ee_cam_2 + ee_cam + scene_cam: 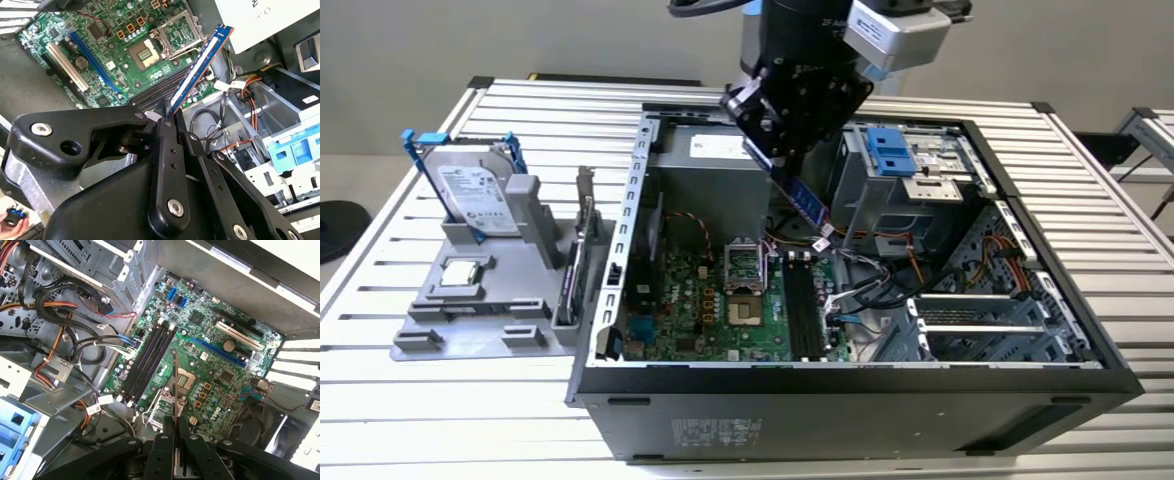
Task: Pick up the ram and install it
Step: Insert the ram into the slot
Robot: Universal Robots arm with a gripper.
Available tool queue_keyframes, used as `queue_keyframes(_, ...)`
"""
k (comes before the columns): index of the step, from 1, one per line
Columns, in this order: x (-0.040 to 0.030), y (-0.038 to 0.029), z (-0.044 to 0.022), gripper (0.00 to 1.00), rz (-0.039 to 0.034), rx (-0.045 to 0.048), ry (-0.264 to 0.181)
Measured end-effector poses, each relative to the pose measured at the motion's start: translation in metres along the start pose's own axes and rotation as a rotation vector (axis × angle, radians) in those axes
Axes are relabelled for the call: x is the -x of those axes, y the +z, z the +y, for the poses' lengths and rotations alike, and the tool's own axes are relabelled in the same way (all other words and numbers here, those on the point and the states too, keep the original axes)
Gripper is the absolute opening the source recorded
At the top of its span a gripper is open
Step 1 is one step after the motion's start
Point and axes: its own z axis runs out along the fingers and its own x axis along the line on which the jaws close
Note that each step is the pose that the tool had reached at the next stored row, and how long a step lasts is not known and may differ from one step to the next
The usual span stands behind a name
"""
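My gripper [781,152] hangs over the open computer case [627,300], shut on the ram [802,197]. The ram is a slim blue stick that slants down toward the motherboard [707,295]. In the second wrist view the ram [200,62] juts out from the black fingers [167,145] above the board. The first wrist view has the ram [175,385] edge-on as a thin line rising from the gripper [175,426]. It floats beside the long black memory slots [147,365], over the processor socket [182,380], touching nothing. Those slots [803,310] lie below the stick in the exterior view.
A grey holder [420,320] on the exterior view's left carries a silver hard drive in a blue frame [474,195] and an upright card [580,250]. Loose cables [881,265] and a blue drive bay [894,150] crowd the case's right. A hand [12,222] shows in the second wrist view.
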Motion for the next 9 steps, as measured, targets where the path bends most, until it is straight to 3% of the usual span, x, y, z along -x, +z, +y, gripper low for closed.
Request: queue_keyframes(9,-0.0033,-0.0001,0.0016,0.00,0.0006,-0.0031,0.041)
